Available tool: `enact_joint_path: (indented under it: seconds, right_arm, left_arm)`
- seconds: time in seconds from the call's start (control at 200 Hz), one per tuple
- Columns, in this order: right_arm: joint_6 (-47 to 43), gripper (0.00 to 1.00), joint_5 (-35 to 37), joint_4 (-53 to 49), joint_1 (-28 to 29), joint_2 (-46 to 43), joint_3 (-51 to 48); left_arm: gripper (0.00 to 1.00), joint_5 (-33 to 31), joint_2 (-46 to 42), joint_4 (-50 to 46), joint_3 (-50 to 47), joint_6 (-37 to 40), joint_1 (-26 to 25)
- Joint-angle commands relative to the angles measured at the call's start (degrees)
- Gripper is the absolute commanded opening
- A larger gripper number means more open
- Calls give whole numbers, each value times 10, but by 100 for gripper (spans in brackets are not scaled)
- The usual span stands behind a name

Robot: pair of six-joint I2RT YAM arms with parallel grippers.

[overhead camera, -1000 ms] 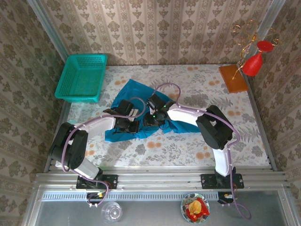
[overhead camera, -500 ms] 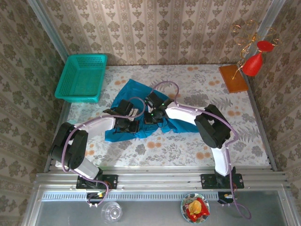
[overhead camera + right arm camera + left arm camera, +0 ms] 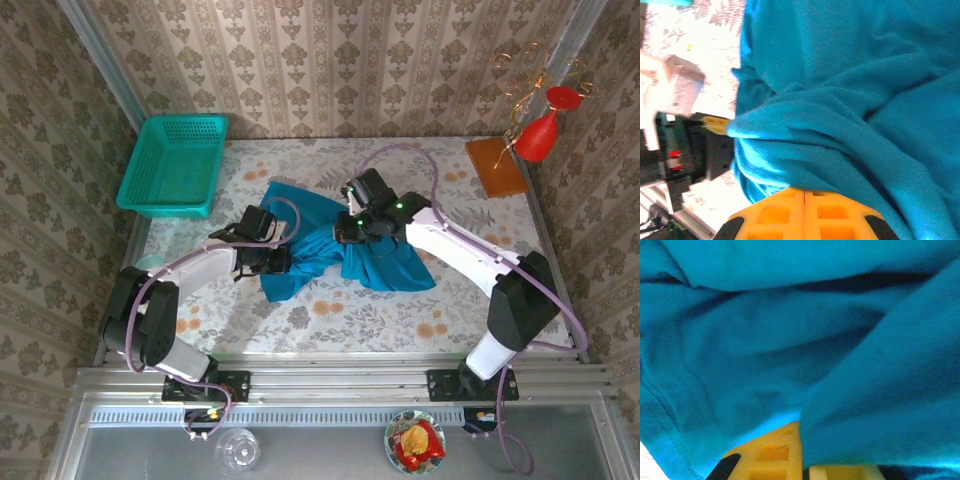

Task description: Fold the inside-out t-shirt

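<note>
L pincer [image 3: 280,261], R pincer [image 3: 346,236] grip t-shirt [image 3: 392,268]; table [image 3: 330,316] open twd near edge.

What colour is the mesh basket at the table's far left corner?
Teal green. The basket shows best in the top external view.

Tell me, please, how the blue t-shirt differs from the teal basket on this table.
The t-shirt is soft cloth lying crumpled in folds; the basket is rigid mesh with a rectangular shape. The t-shirt lies in the middle of the scene with the left pincer and right pincer shut on it; the basket sits untouched at the far left corner. The t-shirt is deeper blue, the basket greener. Both are plain and unprinted.
</note>
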Motion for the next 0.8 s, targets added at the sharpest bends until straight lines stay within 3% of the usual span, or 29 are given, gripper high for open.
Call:
enact_joint_path:
  seconds: [0.0,0.075,0.195,0.28,0.585,0.79]
  right_arm:
    - [4,0,41,-44,-32,-21,-36]
    - [5,0,73,-73,-38,-11,-46]
    - [9,23,88,-90,-24,-15,-45]
    - [7,29,82,-69,1,-31,-42]
    - [7,31,51,-59,105,58,35]
    - [59,30,66,-18,125,120,27]
  left_arm:
    - [5,-2,-7,-22,4,11,10]
    - [4,25,-15,1,0,14,9]
    - [5,91,-27,53,-13,15,2]
    - [6,109,-14,49,-5,22,-9]
    - [6,95,28,43,7,17,-37]
    - [5,80,21,40,9,12,-37]
